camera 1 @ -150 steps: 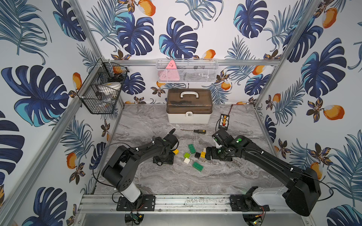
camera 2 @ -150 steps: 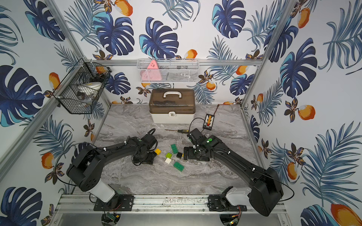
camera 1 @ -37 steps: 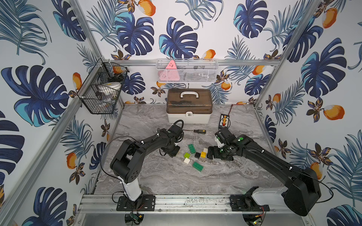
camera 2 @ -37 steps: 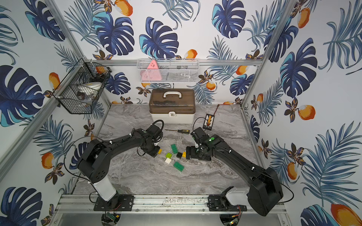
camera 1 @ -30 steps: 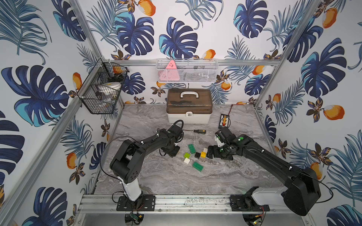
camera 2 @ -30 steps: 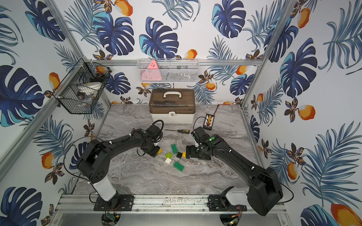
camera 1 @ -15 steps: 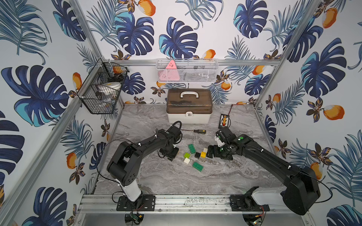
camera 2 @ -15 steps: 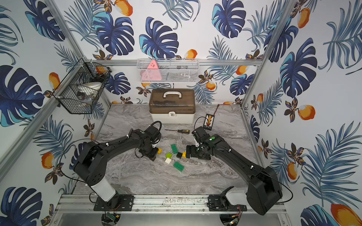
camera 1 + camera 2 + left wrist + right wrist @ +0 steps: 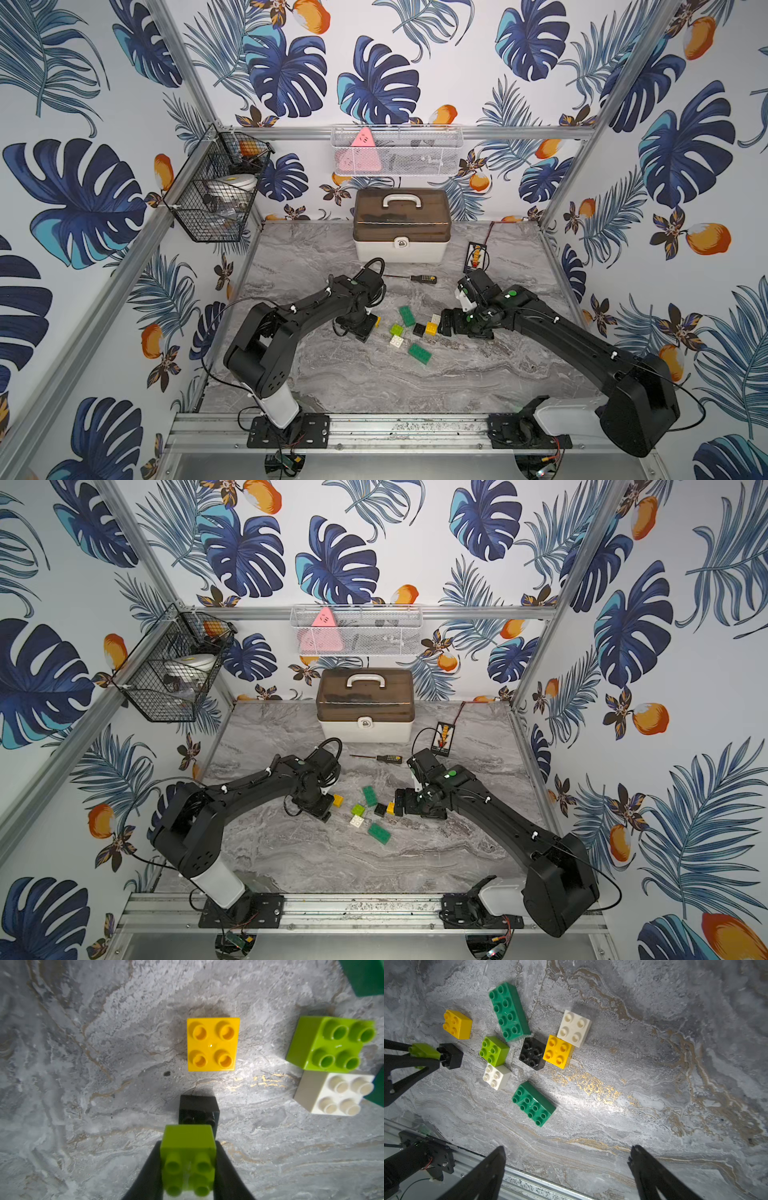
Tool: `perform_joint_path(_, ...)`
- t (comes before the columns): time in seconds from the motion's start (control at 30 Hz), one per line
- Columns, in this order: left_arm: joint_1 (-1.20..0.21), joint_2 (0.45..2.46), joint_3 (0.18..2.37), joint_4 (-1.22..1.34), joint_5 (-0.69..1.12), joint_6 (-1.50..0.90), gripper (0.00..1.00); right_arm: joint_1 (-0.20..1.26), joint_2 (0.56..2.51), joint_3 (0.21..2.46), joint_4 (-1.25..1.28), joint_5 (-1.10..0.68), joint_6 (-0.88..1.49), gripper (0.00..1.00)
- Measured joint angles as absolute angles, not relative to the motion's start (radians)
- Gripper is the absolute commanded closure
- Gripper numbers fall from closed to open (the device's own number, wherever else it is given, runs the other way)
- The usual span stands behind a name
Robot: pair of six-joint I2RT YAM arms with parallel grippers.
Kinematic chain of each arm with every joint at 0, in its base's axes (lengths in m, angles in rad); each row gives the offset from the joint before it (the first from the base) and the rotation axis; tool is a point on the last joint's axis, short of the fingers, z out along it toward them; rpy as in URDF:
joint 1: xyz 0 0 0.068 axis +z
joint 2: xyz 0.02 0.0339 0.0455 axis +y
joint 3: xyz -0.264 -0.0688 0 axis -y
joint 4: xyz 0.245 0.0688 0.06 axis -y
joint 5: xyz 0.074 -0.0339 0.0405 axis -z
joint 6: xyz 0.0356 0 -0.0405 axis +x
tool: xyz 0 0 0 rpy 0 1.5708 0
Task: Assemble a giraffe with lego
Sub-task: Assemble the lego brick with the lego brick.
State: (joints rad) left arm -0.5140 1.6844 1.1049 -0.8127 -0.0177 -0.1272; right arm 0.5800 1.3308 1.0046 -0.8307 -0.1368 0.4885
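My left gripper [image 9: 188, 1147] is shut on a lime lego brick [image 9: 188, 1159], low over the table. A black brick [image 9: 198, 1112] touches that brick's far face. Just beyond lies a loose yellow brick [image 9: 212, 1044]. In both top views the left gripper [image 9: 361, 328] sits left of the brick cluster. My right gripper [image 9: 566, 1151] stands open and empty, right of the cluster [image 9: 446, 324]. Loose on the table are two dark green bricks [image 9: 508, 1012] [image 9: 533, 1103], with lime [image 9: 494, 1050], white [image 9: 496, 1076], black [image 9: 532, 1053], yellow [image 9: 558, 1051] and white [image 9: 574, 1027] ones. No giraffe is in view.
A brown-lidded toolbox [image 9: 401, 226] stands at the back. In front of it lies a screwdriver [image 9: 419, 278], and a small wired board [image 9: 477, 257] sits to its right. A black wire basket [image 9: 216, 195] hangs on the left wall. An aluminium rail [image 9: 374, 428] runs along the front edge.
The left gripper, now holding the lime brick, has moved slightly toward the back. The right arm has hardly moved and stays open.
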Motion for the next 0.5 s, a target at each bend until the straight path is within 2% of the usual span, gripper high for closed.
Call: perform_joint_path(0.5, -0.516, 1.705, 1.092, -0.777, 0.027, -0.102, 0.84, 0.58, 1.303, 0.994, -0.832, -0.139, 0.502, 0.04)
